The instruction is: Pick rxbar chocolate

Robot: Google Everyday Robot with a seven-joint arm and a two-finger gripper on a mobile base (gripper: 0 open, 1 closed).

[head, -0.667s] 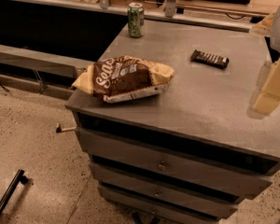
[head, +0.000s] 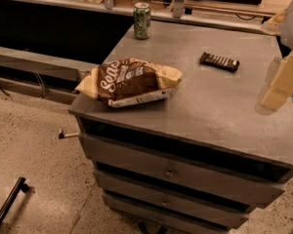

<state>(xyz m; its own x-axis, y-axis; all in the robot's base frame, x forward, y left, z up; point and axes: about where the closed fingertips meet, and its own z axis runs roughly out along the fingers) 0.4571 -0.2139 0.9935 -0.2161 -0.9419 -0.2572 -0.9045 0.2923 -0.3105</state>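
- rxbar chocolate (head: 219, 61) is lying flat on the grey cabinet top (head: 210, 111), left of the gripper (head: 278, 84) and a bit farther back, not touching it
- gripper's hanging at the right edge, spread wide open
- chip bag (head: 129, 81) way off to its left
- green can (head: 142, 20) far back-left

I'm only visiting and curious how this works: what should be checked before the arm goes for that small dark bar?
1. rxbar chocolate in view, flat on the cabinet top: ok.
2. Nothing covering or touching it: ok.
3. Chip bag and green can well apart from it: ok.
4. Gripper above the bar: not ok; it hangs off to the bar's right.
5. Bar held: not ok.
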